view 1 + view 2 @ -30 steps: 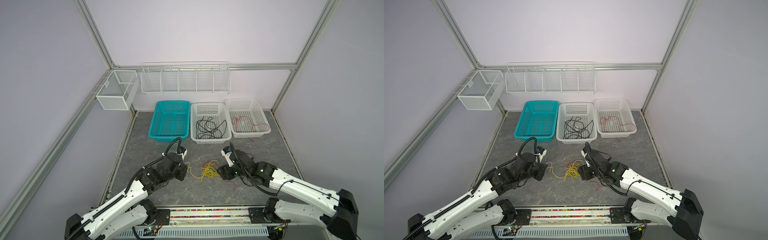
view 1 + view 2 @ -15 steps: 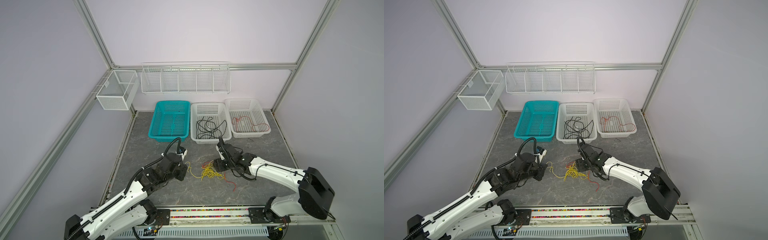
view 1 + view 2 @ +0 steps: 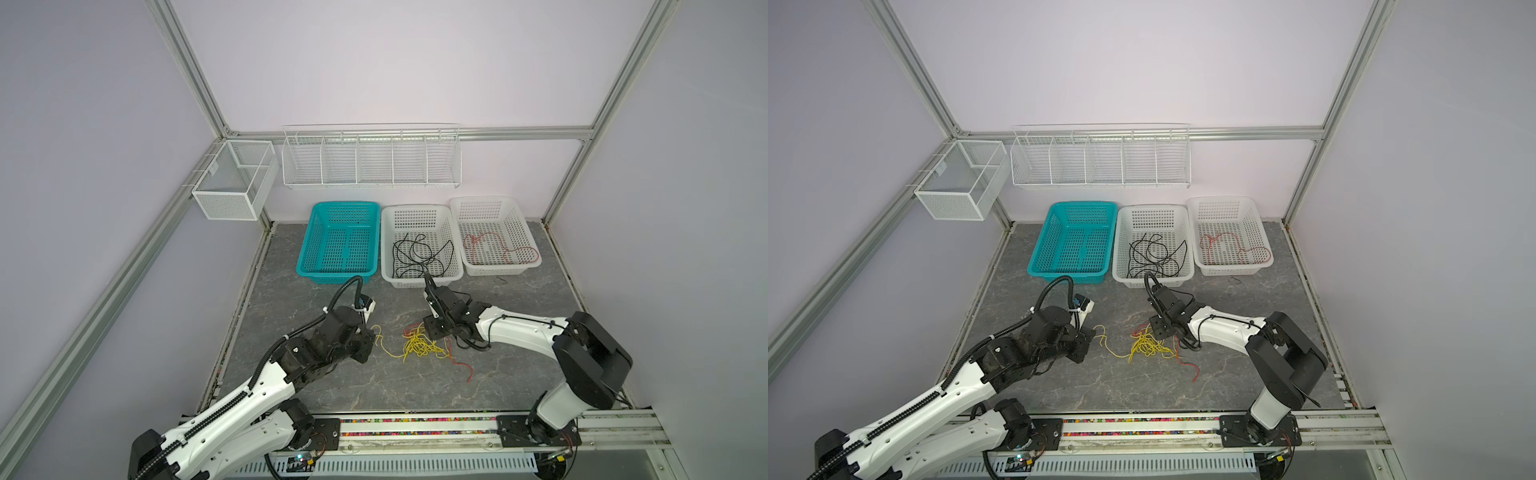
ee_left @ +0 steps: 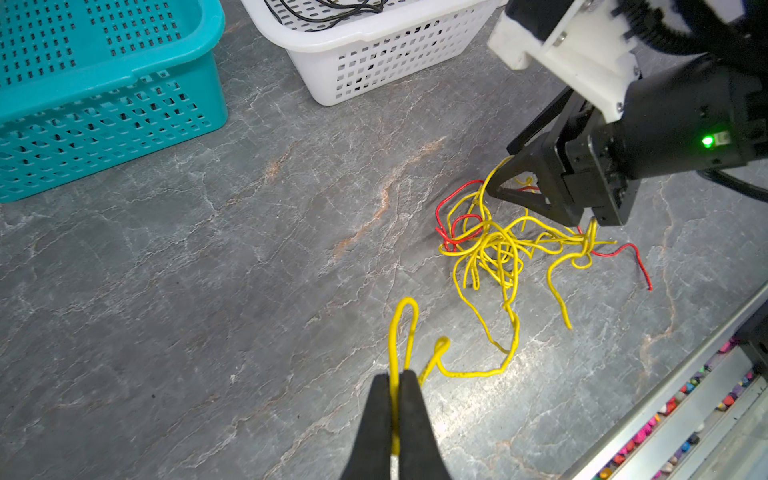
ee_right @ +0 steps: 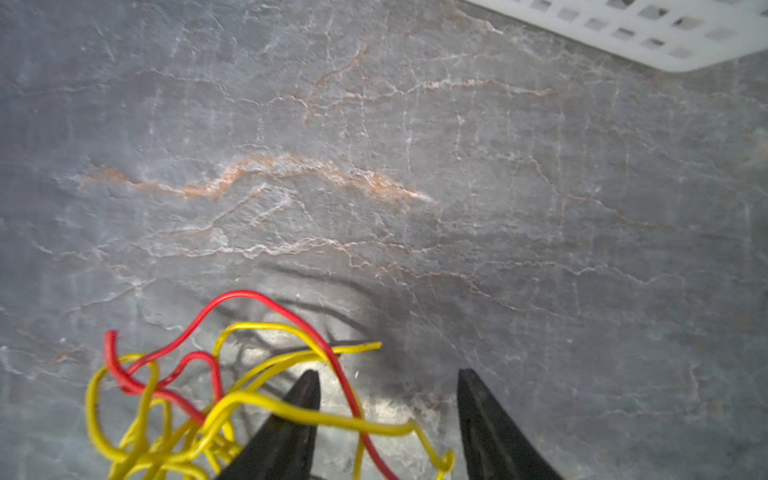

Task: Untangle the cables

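A tangle of yellow and red cables (image 3: 422, 345) (image 3: 1147, 345) lies on the grey table between the two arms. My left gripper (image 4: 395, 379) (image 3: 370, 334) is shut on one yellow cable (image 4: 402, 328), which loops out and trails to the tangle (image 4: 494, 245). My right gripper (image 5: 388, 374) (image 3: 428, 331) stands open at the tangle's far side. A red strand (image 5: 345, 386) and a yellow strand (image 5: 332, 417) cross the gap between its fingers, neither of them pinched. Black cables (image 3: 419, 254) lie in the middle white basket (image 3: 420, 210), a red cable (image 3: 500, 248) in the right white basket (image 3: 484, 201).
A teal basket (image 3: 340, 206) stands left of the white ones at the back. A white wire rack (image 3: 370, 160) hangs on the back wall, a mesh box (image 3: 232, 185) on the left rail. The arms' mounting rail (image 3: 415, 428) runs along the front edge.
My right arm has swung in, bringing its gripper left onto the tangle's far side, and its jaws have narrowed. The left gripper has stayed shut on the yellow cable.
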